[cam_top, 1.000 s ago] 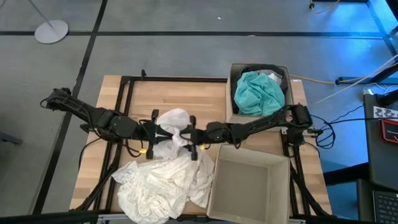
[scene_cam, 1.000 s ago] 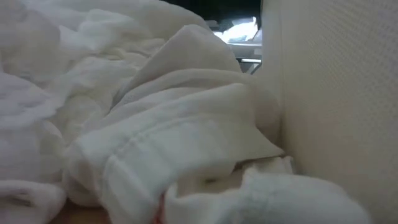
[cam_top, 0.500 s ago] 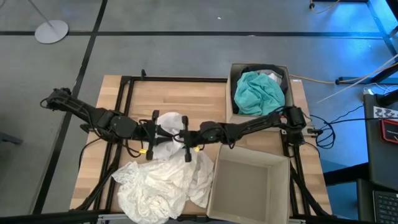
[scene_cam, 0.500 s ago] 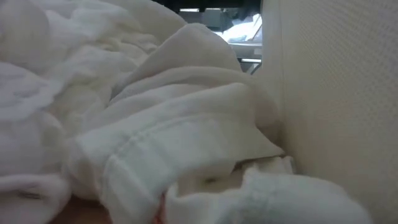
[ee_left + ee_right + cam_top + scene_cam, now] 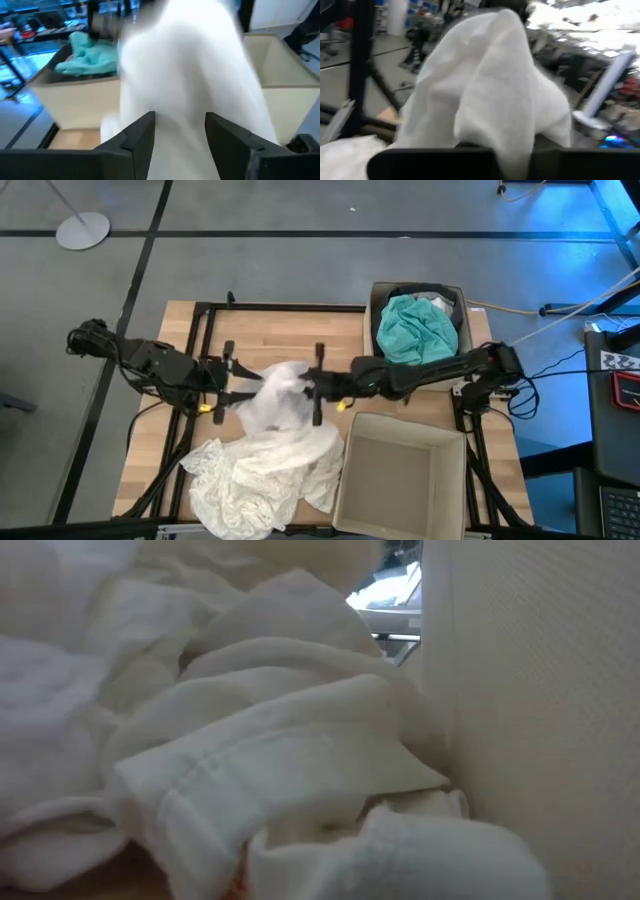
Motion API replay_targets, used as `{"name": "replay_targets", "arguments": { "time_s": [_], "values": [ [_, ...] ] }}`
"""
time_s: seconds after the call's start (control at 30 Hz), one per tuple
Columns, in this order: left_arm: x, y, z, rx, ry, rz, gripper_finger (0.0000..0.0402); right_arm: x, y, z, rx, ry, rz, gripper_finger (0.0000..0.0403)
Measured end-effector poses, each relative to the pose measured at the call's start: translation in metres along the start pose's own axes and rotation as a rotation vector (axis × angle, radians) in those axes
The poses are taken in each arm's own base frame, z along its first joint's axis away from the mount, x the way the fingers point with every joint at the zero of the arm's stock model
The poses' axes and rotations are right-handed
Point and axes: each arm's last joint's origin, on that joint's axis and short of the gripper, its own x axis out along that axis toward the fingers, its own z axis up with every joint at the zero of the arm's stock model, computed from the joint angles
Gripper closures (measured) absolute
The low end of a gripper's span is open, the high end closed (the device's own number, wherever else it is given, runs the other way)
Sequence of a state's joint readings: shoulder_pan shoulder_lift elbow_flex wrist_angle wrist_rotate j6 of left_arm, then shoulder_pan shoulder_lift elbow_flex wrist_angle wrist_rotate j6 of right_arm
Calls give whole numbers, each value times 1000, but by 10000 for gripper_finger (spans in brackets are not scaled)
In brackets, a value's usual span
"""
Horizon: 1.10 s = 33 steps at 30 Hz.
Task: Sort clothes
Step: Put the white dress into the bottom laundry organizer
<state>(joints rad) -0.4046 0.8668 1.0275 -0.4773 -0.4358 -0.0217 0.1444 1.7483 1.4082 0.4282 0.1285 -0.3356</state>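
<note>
Grey floor with dark tape lines surrounds a pale wooden table (image 5: pixel 270 330) framed by black rails. Near the table's middle a white garment (image 5: pixel 277 395) hangs bunched between the two arms. The right gripper (image 5: pixel 318 385) is clamped on this white garment at its right side; in the right wrist view the cloth (image 5: pixel 490 90) rises in a peaked fold straight out of the closed fingers. The left gripper (image 5: pixel 228 380) sits at the garment's left side with its fingers (image 5: pixel 137 137) spread apart, the white fabric (image 5: pixel 190 75) filling the gap between them without being pinched.

Just below it, toward the table's front edge, lies a heap of white and cream clothes (image 5: pixel 255 480), crumpled and overlapping; the low view shows their folds (image 5: pixel 250 770) pressed up against a cardboard wall (image 5: pixel 540 690). That wall belongs to an open tan box (image 5: pixel 400 480) at the front right corner, whose floor shows bare. A second box (image 5: pixel 378 300) stands at the back right corner and holds a teal garment (image 5: pixel 415 330) over something dark; the left wrist view also sees this teal cloth (image 5: pixel 92 52).
</note>
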Motion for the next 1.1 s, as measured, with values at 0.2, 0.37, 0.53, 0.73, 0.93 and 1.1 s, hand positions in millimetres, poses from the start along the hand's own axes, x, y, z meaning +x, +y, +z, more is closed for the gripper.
{"name": "replay_targets", "arguments": {
  "time_s": [0.2, 0.37, 0.53, 0.73, 0.93, 1.1],
  "values": [
    [-15, 9, -5, -27, 28, 59, 231, -34, -22, 46, -27, -42, -74, 391],
    [-17, 10, -10, -45, 65, 69, 231, -62, -38, 79, -34, -113, -113, 396],
    [-15, 9, -15, -62, 114, 79, 231, -90, -53, 110, -31, -178, -141, 394],
    [-14, 10, -22, -87, 181, 109, 231, -117, -75, 164, -32, -169, -136, 395],
    [-13, 9, -24, -92, 202, 127, 231, -147, -98, 215, -23, -188, -172, 391],
    [-11, 9, -25, -88, 201, 148, 231, -184, -118, 257, 25, -292, -214, 390]
  ]
}}
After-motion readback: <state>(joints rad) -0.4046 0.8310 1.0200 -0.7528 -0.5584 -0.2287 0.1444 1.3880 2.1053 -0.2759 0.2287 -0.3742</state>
